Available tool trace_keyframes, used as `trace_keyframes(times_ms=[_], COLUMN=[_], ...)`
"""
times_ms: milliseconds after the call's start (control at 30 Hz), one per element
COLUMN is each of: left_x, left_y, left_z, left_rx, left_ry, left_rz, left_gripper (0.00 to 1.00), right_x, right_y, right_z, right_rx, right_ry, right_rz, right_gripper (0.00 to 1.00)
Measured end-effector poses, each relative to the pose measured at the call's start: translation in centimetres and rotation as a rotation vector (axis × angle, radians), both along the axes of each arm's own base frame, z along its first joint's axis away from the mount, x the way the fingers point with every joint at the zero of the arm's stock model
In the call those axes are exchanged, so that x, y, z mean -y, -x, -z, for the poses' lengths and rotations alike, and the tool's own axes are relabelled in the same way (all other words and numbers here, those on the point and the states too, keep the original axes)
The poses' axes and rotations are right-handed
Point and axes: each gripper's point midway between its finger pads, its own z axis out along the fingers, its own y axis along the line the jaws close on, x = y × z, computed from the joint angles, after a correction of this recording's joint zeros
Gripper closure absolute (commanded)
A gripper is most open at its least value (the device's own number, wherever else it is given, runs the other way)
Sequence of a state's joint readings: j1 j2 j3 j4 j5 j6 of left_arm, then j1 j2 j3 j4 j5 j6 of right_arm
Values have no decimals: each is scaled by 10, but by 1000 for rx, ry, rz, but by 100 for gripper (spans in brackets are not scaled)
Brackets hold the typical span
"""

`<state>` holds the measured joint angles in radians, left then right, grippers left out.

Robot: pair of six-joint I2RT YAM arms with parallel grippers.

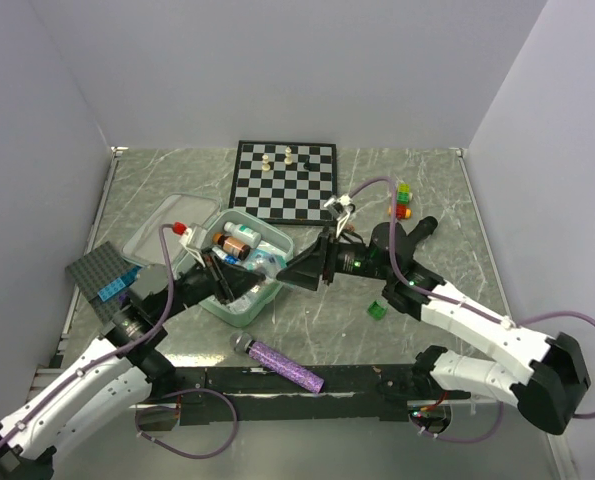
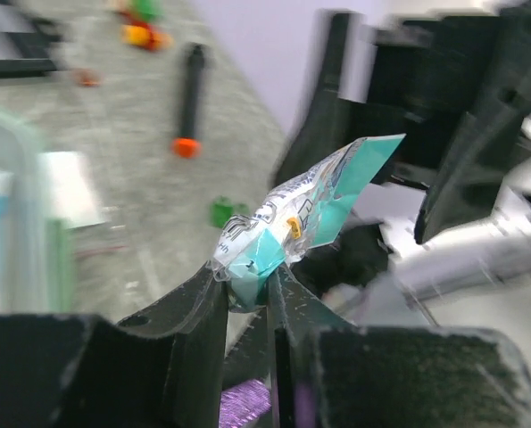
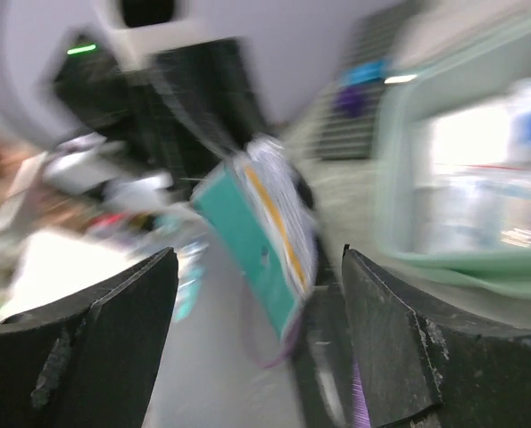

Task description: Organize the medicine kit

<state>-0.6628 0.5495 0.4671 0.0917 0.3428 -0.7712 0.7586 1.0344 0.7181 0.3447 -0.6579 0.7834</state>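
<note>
The mint-green medicine kit (image 1: 239,312) lies open at centre left. Bottles and packets fill it, and its lid (image 1: 154,234) is folded back to the left. My left gripper (image 1: 269,270) is just off the kit's right rim and is shut on one end of a teal and clear sachet (image 2: 292,223). In the left wrist view the sachet sticks up out of the gripper (image 2: 247,287). My right gripper (image 1: 307,268) faces it from the right and stands open. The sachet (image 3: 265,241) hangs between its spread fingers (image 3: 113,330) and touches neither. The kit's rim (image 3: 392,178) shows blurred at the right.
A chessboard (image 1: 283,180) with a few pieces lies at the back. A purple glitter tube (image 1: 282,365) lies near the front edge. A dark studded plate (image 1: 95,272) sits at the left. A green cube (image 1: 377,310) and small coloured bricks (image 1: 403,200) are at the right.
</note>
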Motion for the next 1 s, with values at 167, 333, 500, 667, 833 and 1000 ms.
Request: trace_keyframes(times_ms=[167,333,500,667,833,1000], left_x=[-23,-40,-51,-56,-54,-48], left_y=[-28,-36,-39,-42,-45,-52], left_z=[25,80,120,129,114,91], left_rx=[-151,-335,-493,-569,-559,-519], left_ry=[-143,-356,-511,-440,-247,-46], left_rz=[-212,-319,-378,-462,-509,-519], left_gripper=[99,99,99,99,99,99], right_x=[23,45,55,53,36,14], right_y=[-30,-40,-43,-48,-51,-56], right_z=[29,70,91,103,119,114], right_rx=[19,-4,-1,-8,-45,-87], right_ry=[199,384,456,489,536,474], right_rz=[228,325,357,357,322,314], right_gripper=[20,21,22,24,27,27])
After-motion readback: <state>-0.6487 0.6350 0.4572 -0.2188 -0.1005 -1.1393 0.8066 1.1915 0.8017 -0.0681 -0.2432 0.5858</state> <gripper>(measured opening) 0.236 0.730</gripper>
